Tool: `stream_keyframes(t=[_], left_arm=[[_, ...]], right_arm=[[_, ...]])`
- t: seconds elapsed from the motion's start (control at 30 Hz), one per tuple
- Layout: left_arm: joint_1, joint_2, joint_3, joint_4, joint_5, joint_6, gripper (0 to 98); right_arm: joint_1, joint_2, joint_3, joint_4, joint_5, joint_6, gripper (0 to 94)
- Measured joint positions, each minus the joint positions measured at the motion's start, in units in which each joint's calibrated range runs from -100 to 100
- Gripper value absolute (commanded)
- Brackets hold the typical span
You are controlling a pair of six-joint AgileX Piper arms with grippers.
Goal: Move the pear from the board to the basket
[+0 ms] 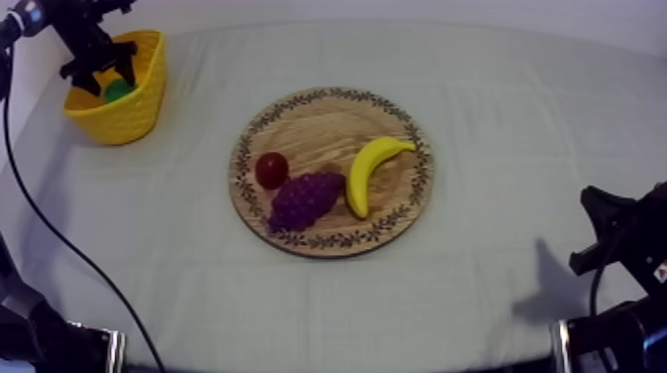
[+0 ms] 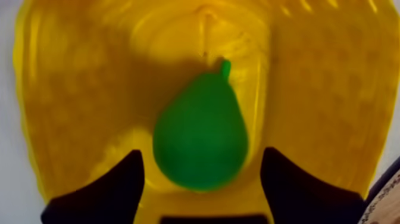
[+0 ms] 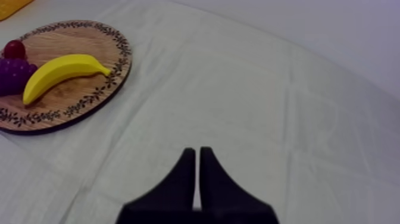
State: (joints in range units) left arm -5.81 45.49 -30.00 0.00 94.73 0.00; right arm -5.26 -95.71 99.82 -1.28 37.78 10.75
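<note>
my left gripper [image 1: 102,71] hangs over the yellow basket [image 1: 127,117] at the table's left, fingers spread wide, and the pear [image 2: 200,134] lies loose inside the basket below them. on the wooden board [image 1: 328,114] sit a small red fruit [image 1: 271,170], grapes [image 1: 305,196] and a banana [image 1: 369,171]. my right gripper [image 3: 197,156] rests at the right, fingers pressed together on nothing.

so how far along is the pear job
Done, it seems: the pear lies inside the yellow basket, and the wooden board holds just the banana, grapes and small red fruit. In hand: the left gripper hangs open over the basket, fingers clear of the pear. Left: probably only drawing that arm away. The right gripper sits shut over the cloth.
</note>
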Motion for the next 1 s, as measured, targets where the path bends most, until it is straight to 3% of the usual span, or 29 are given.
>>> stream_keyframes(t=[0.2, 0.43, 1.0], left_arm=[[-0.04, -2.51, 3.16, 0.00, -0.32, 1.43, 83.5], [0.08, -7.37, 9.00, 0.00, -1.94, 1.08, 78.3], [2.39, -29.11, 25.00, 0.00, -13.62, -4.57, 33.8]], right_arm=[[0.00, 0.00, 0.00, 0.00, 0.00, 0.00, 0.4], [0.00, 0.00, 0.00, 0.00, 0.00, -0.06, 0.4], [0.00, 0.00, 0.00, 0.00, 0.00, -0.04, 0.4]])
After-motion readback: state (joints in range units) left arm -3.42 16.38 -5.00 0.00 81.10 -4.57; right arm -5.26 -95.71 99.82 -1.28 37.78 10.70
